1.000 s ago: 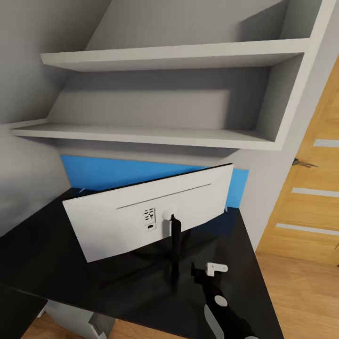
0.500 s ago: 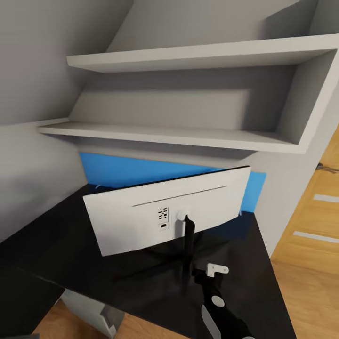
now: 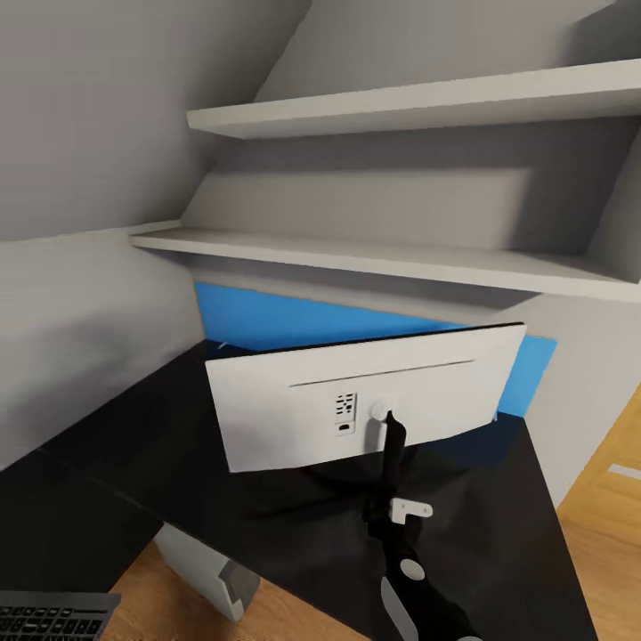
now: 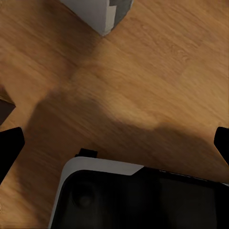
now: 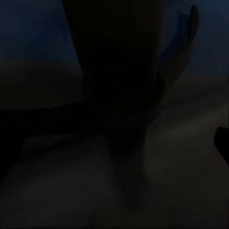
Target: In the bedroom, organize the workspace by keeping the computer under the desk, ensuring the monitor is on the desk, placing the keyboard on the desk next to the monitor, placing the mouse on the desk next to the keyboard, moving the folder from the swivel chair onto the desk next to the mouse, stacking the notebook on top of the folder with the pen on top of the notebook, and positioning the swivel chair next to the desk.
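The monitor stands on the glossy black desk with its light-grey back toward me and its thin black stand under the middle. My right gripper is low at the foot of that stand. In the right wrist view the stand looms dark and close ahead, and one fingertip sits at the frame's edge, so the jaws are open. The light-grey computer stands on the floor under the desk's front edge, and its corner shows in the left wrist view. A corner of the keyboard shows down at the left. My left gripper hangs open over the floor.
Two grey wall shelves hang above the desk, with the blue back panel under them. A sloped grey wall closes the left side. Wooden floor lies below, and a wooden door is at the right.
The head view has swung left, so desk, monitor and shelves slid right in the picture. The keyboard corner has come into view. My right gripper now sits closer to the monitor stand.
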Tool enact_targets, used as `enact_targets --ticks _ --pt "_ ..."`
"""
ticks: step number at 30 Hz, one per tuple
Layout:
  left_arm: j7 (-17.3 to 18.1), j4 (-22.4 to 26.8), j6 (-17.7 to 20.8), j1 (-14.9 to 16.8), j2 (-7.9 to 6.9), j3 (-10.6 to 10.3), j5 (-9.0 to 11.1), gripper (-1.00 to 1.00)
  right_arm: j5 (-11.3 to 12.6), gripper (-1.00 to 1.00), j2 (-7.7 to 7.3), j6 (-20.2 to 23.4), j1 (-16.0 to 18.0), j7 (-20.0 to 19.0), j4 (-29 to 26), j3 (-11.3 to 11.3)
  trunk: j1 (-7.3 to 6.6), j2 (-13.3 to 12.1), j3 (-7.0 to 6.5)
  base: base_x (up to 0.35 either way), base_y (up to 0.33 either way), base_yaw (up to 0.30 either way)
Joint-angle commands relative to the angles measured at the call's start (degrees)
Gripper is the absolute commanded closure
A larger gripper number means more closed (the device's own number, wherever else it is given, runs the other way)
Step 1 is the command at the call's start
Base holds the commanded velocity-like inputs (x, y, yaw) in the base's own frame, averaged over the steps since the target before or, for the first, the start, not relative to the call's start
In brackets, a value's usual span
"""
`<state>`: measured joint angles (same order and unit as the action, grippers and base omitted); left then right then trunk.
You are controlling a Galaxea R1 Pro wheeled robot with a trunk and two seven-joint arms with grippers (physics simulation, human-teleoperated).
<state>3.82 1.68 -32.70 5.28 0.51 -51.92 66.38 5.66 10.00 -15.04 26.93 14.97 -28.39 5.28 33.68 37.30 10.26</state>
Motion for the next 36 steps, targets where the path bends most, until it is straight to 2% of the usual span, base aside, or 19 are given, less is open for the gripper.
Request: enact_targets --ticks 1,11,21,32,36 --pt "0.40 -0.10 -0.15 0.03 0.02 -0.23 0.60 -1.00 0.59 -1.00 0.00 -0.31 0.05 0.24 0.03 0.24 0.02 0.08 0.09 0.000 0.000 0.209" --pt "0.39 -0.10 -0.17 0.02 0.02 -0.22 0.67 -1.00 0.47 -1.00 0.00 -2.87 0.05 0.11 0.07 0.10 0.02 0.08 0.09 0.001 0.000 0.050" --pt "0.39 -0.10 -0.17 0.05 0.02 -0.20 0.68 -1.00 0.61 -1.00 -1.25 -3.33 0.05 0.35 0.08 -0.20 0.02 0.08 0.09 0.005 0.000 0.002" --pt "0.33 -0.10 -0.17 0.04 0.02 -0.22 0.75 -1.00 0.84 -1.00 -1.75 -3.27 0.05 0.66 0.03 -0.39 0.02 0.08 0.09 0.103 0.000 0.000" --pt "0.31 -0.10 -0.17 0.05 0.02 -0.20 0.76 -1.00 0.88 -1.00 -2.35 -3.26 0.05 1.64 0.00 -0.43 0.02 0.08 0.09 0.017 0.000 0.000"
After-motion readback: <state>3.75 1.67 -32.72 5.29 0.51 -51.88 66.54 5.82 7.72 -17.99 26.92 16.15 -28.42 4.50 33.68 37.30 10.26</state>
